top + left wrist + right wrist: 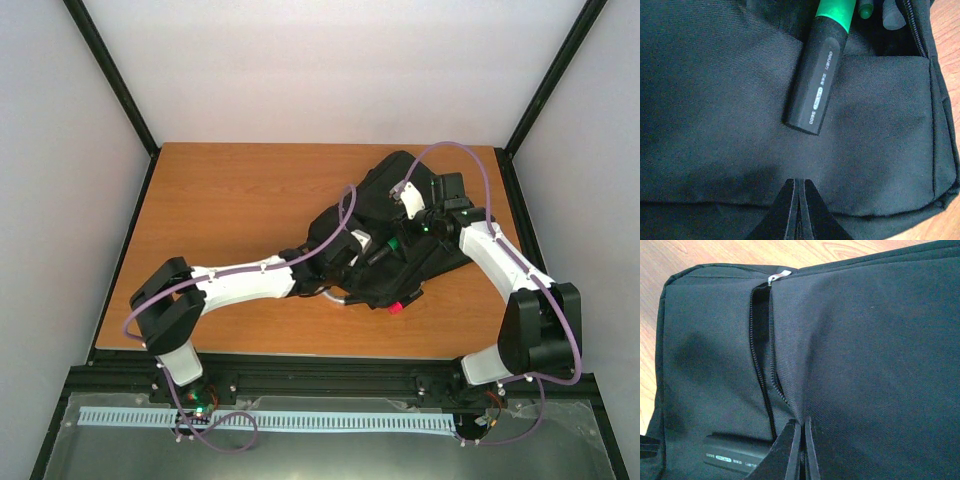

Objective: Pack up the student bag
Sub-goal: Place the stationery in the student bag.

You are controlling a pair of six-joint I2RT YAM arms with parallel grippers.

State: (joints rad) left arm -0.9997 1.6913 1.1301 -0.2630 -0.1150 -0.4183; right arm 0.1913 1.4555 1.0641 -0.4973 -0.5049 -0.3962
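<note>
Black fabric of the student bag [880, 340] is pinched in the right gripper [801, 440] beside the zip [759, 370]; the left gripper [798, 200], closed and seemingly empty, should nudge the marker [817, 85] at its twelve o'clock inward.

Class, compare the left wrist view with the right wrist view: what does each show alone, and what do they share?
Left wrist only: the marker's green section and a second green tip, plus the left gripper, shut. Right wrist only: the silver zip pull and the right gripper apparently pinching a fold of the student bag. Shared: the bag's black fabric, its open zip, the marker's printed black barrel and the wood table.
</note>
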